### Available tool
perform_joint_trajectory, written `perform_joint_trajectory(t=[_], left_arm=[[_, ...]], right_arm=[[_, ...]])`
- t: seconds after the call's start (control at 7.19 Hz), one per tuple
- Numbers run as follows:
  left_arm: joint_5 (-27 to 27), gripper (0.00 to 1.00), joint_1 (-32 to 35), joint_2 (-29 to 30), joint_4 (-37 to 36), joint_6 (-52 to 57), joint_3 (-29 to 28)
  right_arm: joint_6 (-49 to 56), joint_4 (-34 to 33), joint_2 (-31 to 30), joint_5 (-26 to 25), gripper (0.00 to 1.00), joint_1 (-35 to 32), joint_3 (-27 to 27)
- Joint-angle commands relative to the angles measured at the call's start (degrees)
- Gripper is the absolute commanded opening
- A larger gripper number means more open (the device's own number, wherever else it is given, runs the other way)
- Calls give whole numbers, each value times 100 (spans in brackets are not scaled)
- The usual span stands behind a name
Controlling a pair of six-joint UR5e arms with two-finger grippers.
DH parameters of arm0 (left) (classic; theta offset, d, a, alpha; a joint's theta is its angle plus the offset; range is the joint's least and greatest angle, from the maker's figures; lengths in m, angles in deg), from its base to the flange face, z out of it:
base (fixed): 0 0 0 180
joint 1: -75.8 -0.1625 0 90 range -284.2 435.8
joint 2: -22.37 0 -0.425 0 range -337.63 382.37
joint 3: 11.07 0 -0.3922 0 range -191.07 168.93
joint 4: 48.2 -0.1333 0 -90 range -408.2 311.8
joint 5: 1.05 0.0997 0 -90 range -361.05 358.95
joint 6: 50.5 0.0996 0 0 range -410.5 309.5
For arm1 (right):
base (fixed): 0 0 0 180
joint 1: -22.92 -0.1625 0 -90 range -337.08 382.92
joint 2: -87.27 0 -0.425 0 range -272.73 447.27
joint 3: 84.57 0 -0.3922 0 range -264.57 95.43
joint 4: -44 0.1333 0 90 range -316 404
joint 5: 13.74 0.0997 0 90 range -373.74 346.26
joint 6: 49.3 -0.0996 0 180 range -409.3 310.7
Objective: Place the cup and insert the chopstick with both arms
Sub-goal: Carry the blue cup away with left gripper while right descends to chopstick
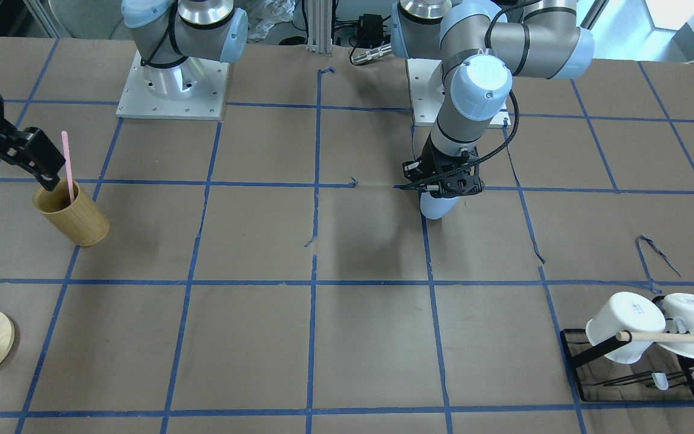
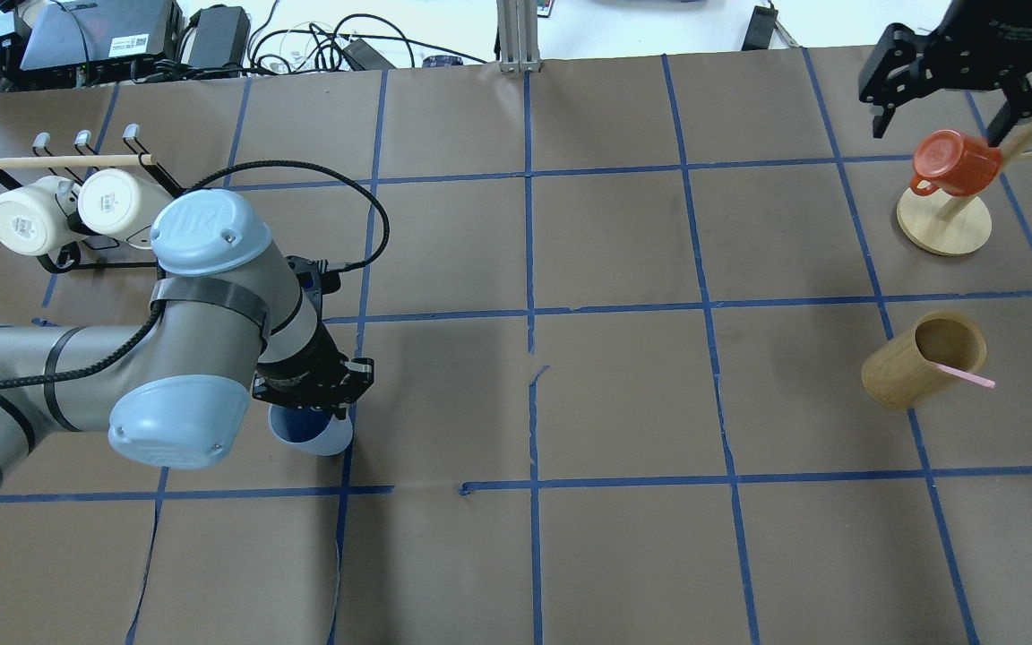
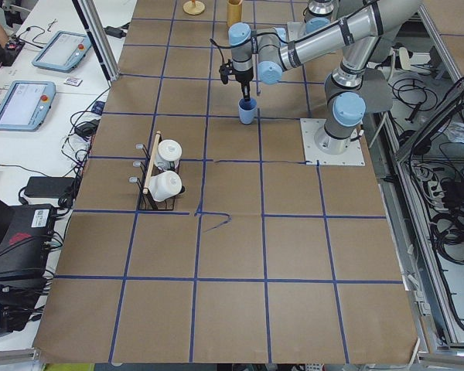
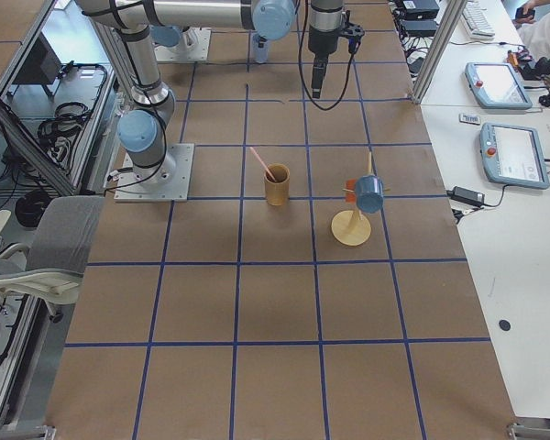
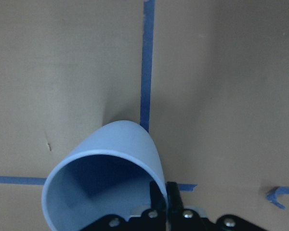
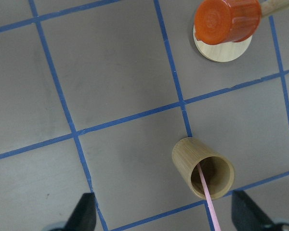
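Partly hidden overhead: blue cup point(image 2: 323, 441)

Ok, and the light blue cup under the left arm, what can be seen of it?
The light blue cup is a smooth, plastic-looking tapered tumbler, no handle, mouth up, darker blue inside, seemingly empty. The left pincer is shut on its rim from above, one finger inside, one outside. The cup is about upright by a blue tape crossing; whether its base touches the table cannot be told.
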Motion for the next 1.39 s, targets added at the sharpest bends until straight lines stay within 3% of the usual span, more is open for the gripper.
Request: perform_joint_trajectory(t=[0.0,0.28,0.56,1.11,1.25], left_arm=[[-228,0,158,351,48,-1593,-717],[-728,0,535,913,-74,-3631,-1332],[-853,0,870,1825,-189,-4979,-2332],[-862,0,1100,3505,-163,-6266,-4748],[-888,0,1213,3700,-41,-6364,-4980]], right_arm=[[19,24,-133,47,100,440,295],[220,-46,-518,328,100,723,918],[247,-378,-801,346,99,811,1602],[607,-355,-1012,294,100,1320,2353],[625,-319,-1012,276,100,1408,2440]])
